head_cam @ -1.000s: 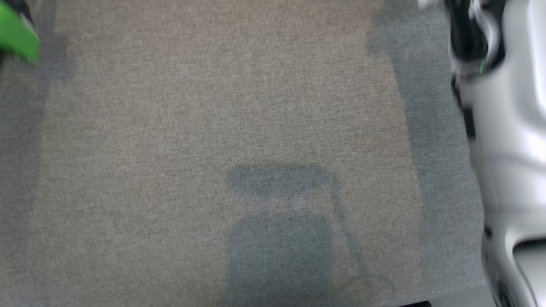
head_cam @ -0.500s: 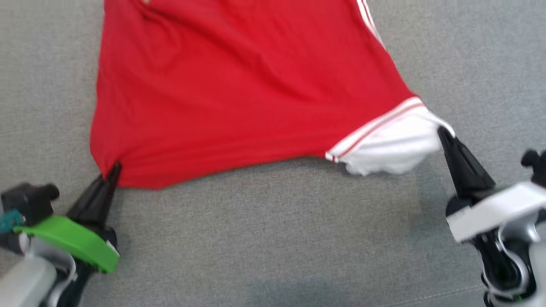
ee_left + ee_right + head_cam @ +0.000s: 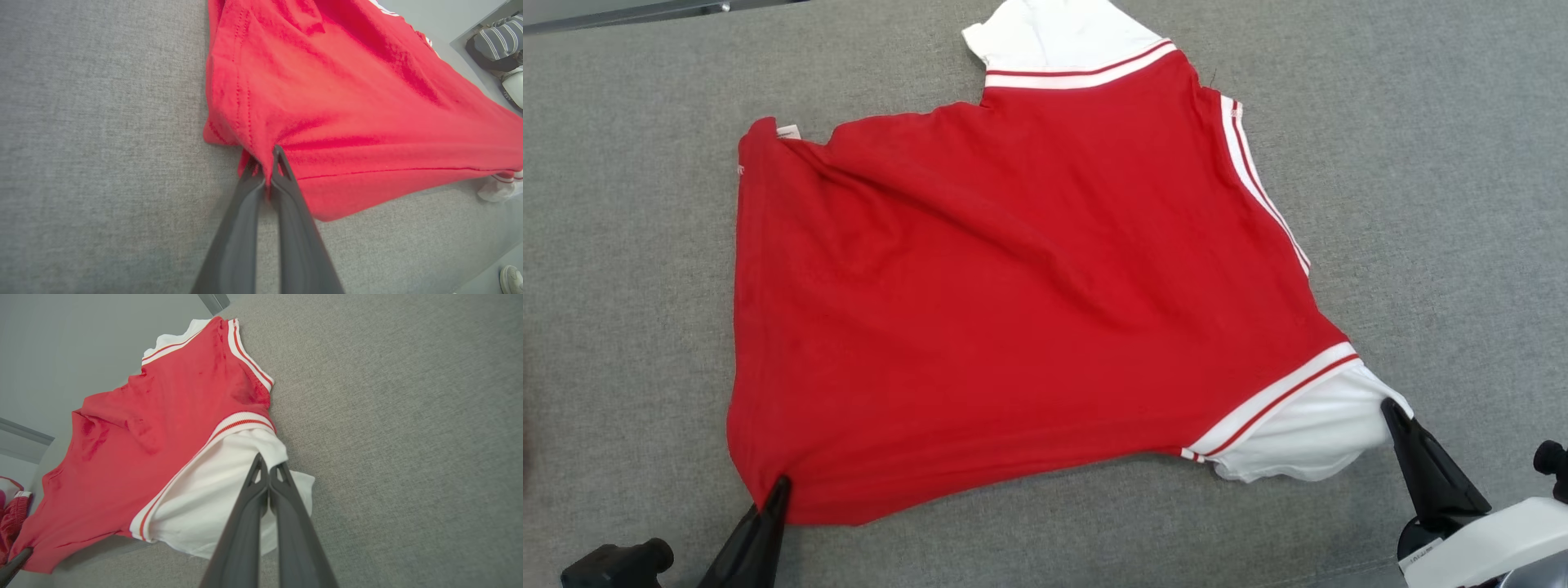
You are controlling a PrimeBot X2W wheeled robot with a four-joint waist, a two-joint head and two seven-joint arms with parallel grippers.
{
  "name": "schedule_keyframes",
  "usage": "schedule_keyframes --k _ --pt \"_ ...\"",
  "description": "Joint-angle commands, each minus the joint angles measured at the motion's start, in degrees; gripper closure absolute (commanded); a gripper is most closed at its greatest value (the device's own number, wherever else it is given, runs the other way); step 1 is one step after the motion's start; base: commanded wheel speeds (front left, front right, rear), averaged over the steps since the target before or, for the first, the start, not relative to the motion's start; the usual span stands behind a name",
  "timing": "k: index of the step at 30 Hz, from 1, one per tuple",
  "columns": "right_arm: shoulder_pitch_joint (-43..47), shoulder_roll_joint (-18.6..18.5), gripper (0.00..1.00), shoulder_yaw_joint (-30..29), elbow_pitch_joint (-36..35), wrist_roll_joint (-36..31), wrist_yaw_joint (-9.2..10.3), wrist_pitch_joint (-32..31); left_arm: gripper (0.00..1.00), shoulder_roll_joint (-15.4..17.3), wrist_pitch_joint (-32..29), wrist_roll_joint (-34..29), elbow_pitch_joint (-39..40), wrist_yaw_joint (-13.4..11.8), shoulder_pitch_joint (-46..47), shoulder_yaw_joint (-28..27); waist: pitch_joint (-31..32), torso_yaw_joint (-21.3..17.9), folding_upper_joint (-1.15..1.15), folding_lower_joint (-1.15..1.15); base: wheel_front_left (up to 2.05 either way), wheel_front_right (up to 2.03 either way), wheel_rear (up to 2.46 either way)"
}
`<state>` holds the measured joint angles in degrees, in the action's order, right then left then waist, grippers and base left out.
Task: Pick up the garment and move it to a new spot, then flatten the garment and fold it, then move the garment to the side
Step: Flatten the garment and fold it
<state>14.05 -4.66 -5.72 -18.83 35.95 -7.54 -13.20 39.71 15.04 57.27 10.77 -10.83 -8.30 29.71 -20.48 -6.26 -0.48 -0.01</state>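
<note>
I have the red shirt (image 3: 1013, 302) laid out on the grey fabric-covered counter (image 3: 1437, 163), lying across the middle of the head view with its hem to my left and its white sleeves to my right. The left gripper (image 3: 776, 490) has its jaws pressed together on the near hem corner. The left wrist view shows the left gripper (image 3: 267, 163) with red cloth bunched between the tips. The right gripper (image 3: 1388, 408) likewise has its jaws shut, pinching the near white sleeve (image 3: 1298, 441). The right wrist view confirms it: the right gripper (image 3: 267, 465) has that sleeve's (image 3: 212, 486) cloth gathered into the tips.

As I read it, the pickup and shift to a new spot look done or nearly so, since the body of the shirt rests on the counter rather than hanging. Flattening looks like the step in hand, and it is not finished. Long creases run diagonally across the red panel, the far hem corner (image 3: 768, 143) is turned in on itself with a small label showing, and the near edge is drawn taut between my two grips. The far sleeve (image 3: 1054, 37) lies flat near the counter's back edge.

No fold has been made yet, and the final move to the side is still to come. I judge I am under halfway through.
</note>
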Motion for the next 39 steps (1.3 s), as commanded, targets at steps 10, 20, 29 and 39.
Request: schedule_keyframes --k 10,20,29,39 --pt "-9.4 -3.3 1.00 3.1 -2.8 -1.2 0.05 -8.7 1.00 8.8 -10.7 -0.3 7.9 -1.1 4.9 -0.9 -2.9 -0.5 0.48 0.01 0.00 0.00 0.00" --pt "-22.0 -4.9 1.00 4.0 0.0 -3.2 0.05 -20.7 1.00 12.7 -22.7 5.0 11.9 -1.8 14.2 -3.4 -5.9 -0.4 0.48 0.01 0.00 0.00 0.00" --pt "-32.8 -5.1 0.92 7.3 8.3 -6.1 0.05 -27.7 1.00 10.0 -31.7 8.8 6.3 -0.2 25.1 -2.1 -6.9 0.1 0.48 0.01 0.00 0.00 0.00" --pt "-42.1 -2.4 0.00 5.3 16.9 -10.6 0.04 -16.5 0.00 4.0 -32.8 9.7 -6.3 -1.2 35.8 -3.4 -5.5 0.6 0.48 0.01 0.00 0.00 0.00"
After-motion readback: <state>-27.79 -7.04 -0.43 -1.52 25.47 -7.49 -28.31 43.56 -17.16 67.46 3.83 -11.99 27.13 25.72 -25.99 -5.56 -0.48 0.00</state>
